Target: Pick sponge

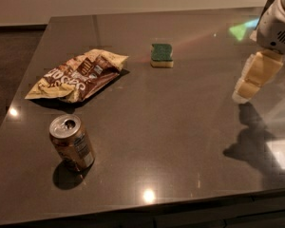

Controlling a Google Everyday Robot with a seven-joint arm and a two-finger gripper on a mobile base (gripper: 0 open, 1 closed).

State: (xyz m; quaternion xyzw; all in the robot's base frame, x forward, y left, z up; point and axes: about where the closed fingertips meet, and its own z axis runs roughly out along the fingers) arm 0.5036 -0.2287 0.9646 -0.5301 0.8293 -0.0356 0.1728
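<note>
The dark, glossy bench (171, 127) fills most of the view and mirrors the ceiling lights. The tool (242, 95) hangs at the far right edge, tip angled down and to the left, above the bench surface and holding nothing. From this angle I cannot tell whether it is open or closed. A crumpled brown snack bag (78, 75) lies at the left. A drinks can (72, 142) stands upright, near and left. The sponge (162, 54) sits flat toward the far side, about mid-width, green face up, well apart from the tool and clear of the bag and can.

The reach is barely begun, so most of the risk lies ahead. The sponge is low and soft. Coming down too shallow would likely pinch only the green top and let it slip out. Coming down too hard would probably press the tool into the hard bench. On this slick surface an off-centre approach could push the sponge along instead of catching it. The bag looks too far left to interfere.
</note>
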